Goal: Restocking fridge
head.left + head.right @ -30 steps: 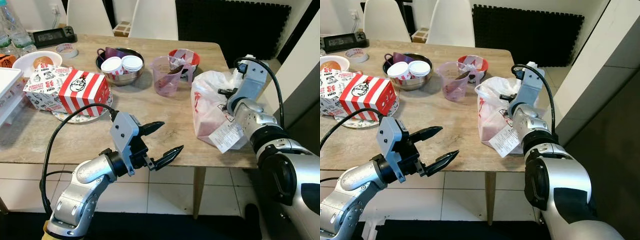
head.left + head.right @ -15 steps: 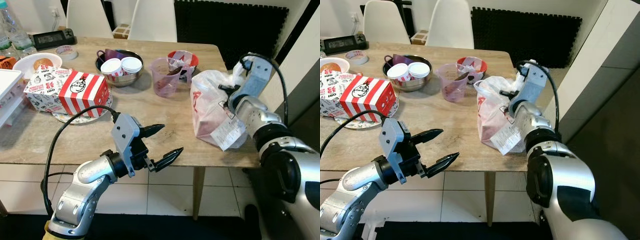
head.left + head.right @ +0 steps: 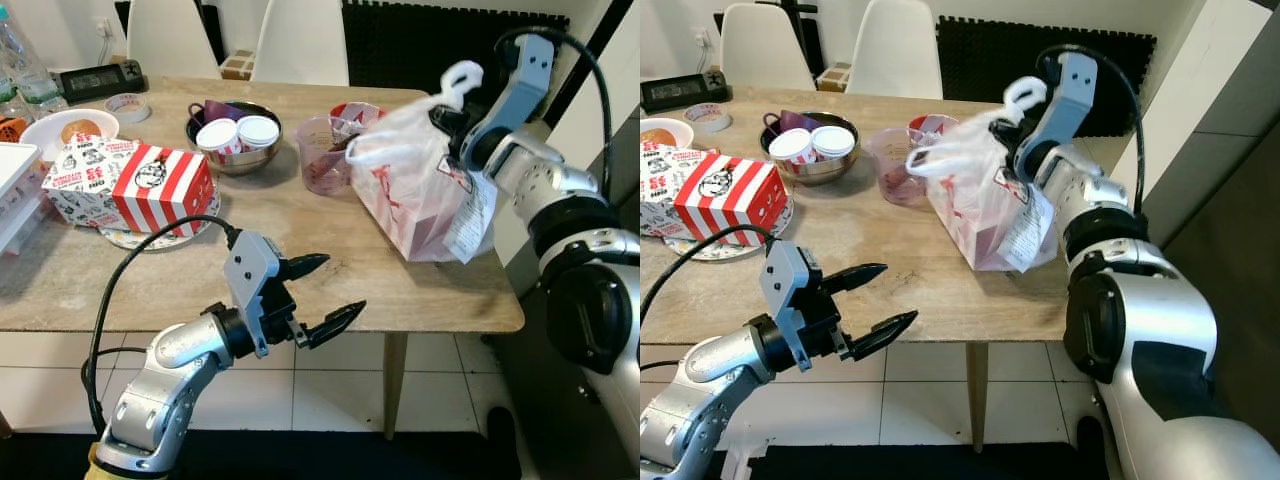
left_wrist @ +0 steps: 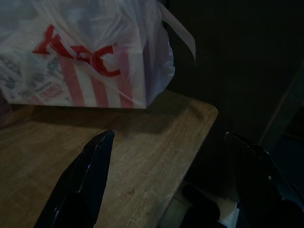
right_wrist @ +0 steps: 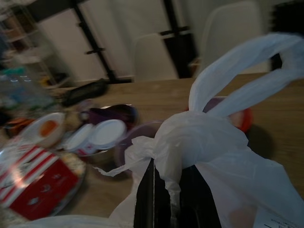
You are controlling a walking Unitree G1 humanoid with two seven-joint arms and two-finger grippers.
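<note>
Bag [image 3: 420, 190] now hangs raised above the worktop [image 3: 300, 250], my right jaws pinched on its knot. Left gripper [image 3: 325, 295] unchanged: jaws spread wide, empty.

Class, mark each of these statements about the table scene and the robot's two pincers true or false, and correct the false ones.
1. The right pincer is shut on the knotted top of the white plastic bag. True.
2. The left pincer holds the red-and-white striped box. False: it hangs open and empty near the table's front edge, and the box sits on a plate.
3. Two white-lidded cups sit in the metal bowl. True.
4. The bag lies flat on the floor. False: it is held up by its top over the wooden table, its base at most grazing the tabletop.
5. A pink measuring cup stands on the table beside the bag. True.
</note>
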